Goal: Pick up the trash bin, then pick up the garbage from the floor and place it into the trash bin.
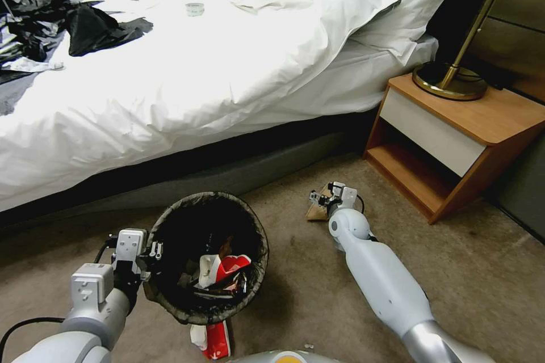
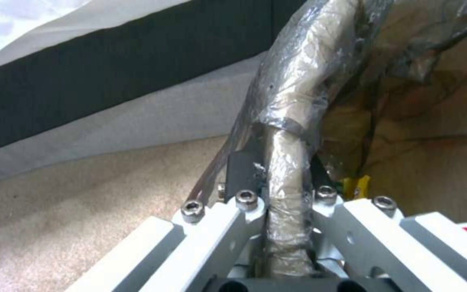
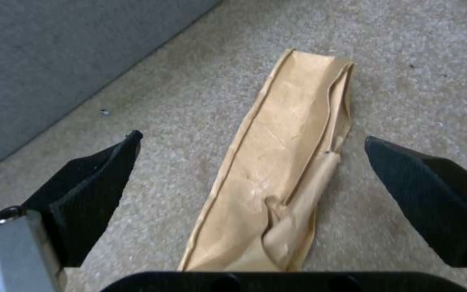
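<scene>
A bedroom seen from above. Beige carpet (image 1: 318, 283) covers the floor across the lower frame. A bed (image 1: 187, 74) fills the upper left and centre, with a rumpled white duvet (image 1: 227, 57) hanging over a dark grey base (image 1: 238, 173). Black items (image 1: 96, 28) lie on the bedding at upper left. At right stands a wooden nightstand (image 1: 454, 142) with a white drawer front and an open shelf below. On it, at upper right, sits a brass lamp (image 1: 460, 62) with a pale shade. The wall behind it is dark.
</scene>
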### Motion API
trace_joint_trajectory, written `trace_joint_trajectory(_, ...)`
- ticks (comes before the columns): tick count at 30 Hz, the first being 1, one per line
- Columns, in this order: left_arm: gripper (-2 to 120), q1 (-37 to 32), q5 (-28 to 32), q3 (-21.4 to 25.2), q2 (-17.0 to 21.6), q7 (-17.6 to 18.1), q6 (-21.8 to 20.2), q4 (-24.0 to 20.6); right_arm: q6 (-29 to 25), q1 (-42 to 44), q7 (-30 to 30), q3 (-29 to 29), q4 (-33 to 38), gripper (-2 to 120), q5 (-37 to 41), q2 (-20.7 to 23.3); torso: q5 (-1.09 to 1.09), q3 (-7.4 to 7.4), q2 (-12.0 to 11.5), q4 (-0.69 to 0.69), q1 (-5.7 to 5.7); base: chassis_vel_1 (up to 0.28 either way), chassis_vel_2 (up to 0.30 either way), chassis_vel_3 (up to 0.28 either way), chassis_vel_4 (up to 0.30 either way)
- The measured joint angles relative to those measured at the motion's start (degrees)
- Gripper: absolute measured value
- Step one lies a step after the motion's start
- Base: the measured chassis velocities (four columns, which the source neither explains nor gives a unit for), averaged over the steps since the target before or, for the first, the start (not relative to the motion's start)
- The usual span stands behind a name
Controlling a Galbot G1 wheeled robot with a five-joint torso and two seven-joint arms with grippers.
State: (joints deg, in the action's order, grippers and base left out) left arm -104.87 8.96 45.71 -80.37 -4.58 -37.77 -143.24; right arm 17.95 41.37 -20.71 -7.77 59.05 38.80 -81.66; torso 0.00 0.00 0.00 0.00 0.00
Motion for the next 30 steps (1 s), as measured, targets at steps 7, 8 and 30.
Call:
trace_joint_trajectory(7, 0, -0.1, -0.4, -0.1, -0.2, -0.1, 0.0, 0.0, -1.3, -2.5, 2.1, 0.6, -5.1, 100, -0.5, -0.9, 0.0, 0.0, 0.0, 0.0, 0.0, 0.0, 0.0, 0.0, 0.0)
trace_joint_trajectory(8, 0, -0.1, -0.5, -0.1, -0.2, -0.2, 0.1, 0.0, -1.5, -2.9, 2.4, 0.9, -6.0, 100, -0.7, -1.0, 0.0, 0.0, 0.0, 0.0, -0.01, 0.0, 0.0, 0.0, 0.0)
trace_joint_trajectory(30, 0, -0.1, -1.0, -0.3, 0.4, -0.4, 0.2, 0.0, -3.1, -6.1, 3.3, 1.4, -15.8, 100, -0.6, -2.5, 0.0, 0.0, 0.0, 0.0, 0.0, 0.0, 0.0, 0.0, 0.0)
